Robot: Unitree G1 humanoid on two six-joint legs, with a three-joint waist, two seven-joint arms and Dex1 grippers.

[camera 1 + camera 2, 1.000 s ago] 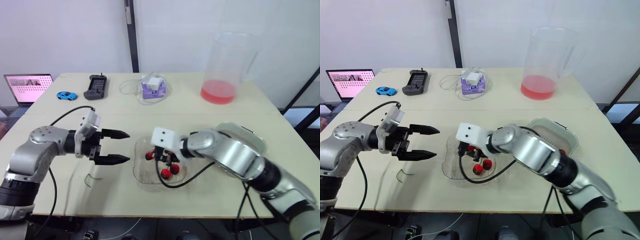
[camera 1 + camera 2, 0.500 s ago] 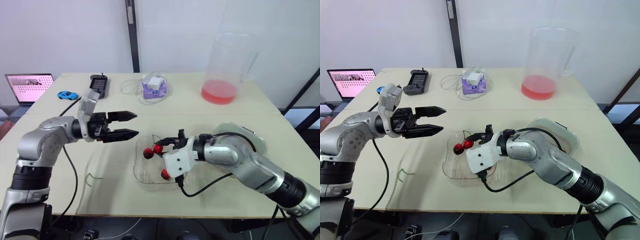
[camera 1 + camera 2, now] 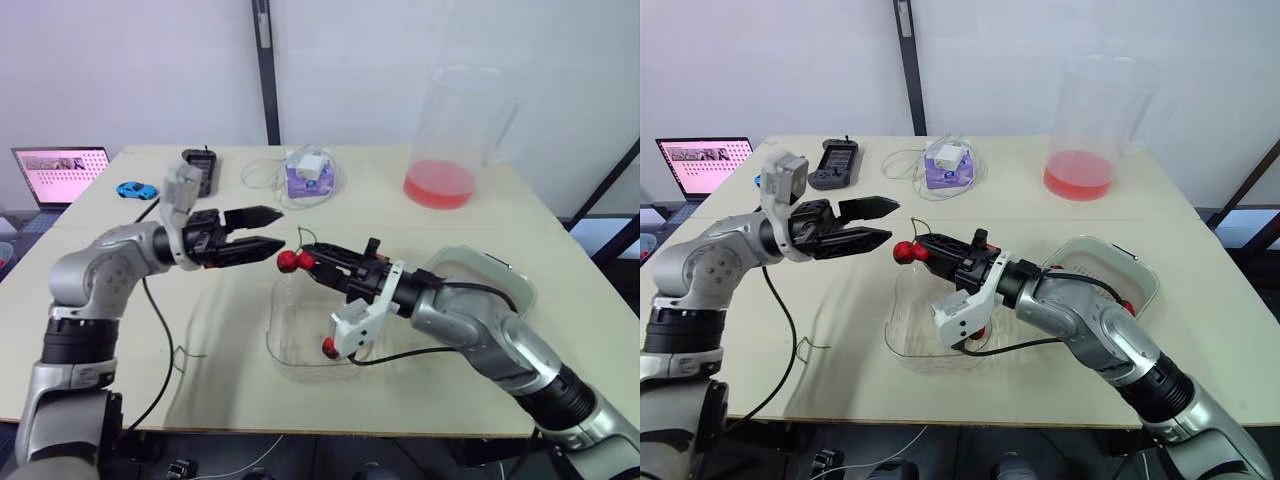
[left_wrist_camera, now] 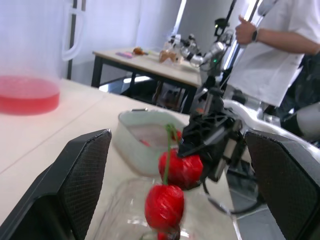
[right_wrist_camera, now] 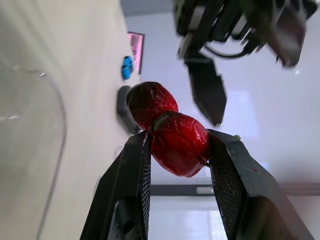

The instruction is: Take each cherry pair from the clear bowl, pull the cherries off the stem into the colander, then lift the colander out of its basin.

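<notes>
right gripper (image 5: 177, 141), its two black fingers clamped on one glossy red cherry of a cherry pair (image 3: 292, 261), with the second cherry touching the first just outside the pads. a second ago this gripper was down inside the clear, thin-walled plastic bowl (image 3: 285, 340); half a second ago it had raised the pair to the rim; now the pair hangs above the bowl's left edge, its thin green stem (image 4: 166, 150) arching upward. the left gripper (image 3: 279, 229) has risen from beside the bowl and turned toward the fruit, its tapered fingers apart, tips just beside the cherries but not touching. the pick thus appears complete and the pull-apart step is at hand, though the pair sits over the bowl, well apart from the pale perforated colander (image 3: 1095, 265) seated in its white rounded basin (image 3: 1143, 275) on the robot's right, so freed fruit would probably need carrying there. at least one round red cherry (image 3: 328, 347) remains in the bowl. the finger pads (image 4: 85, 170) show a fine cross-hatched texture; the cherry skins are smooth and shiny.
</notes>
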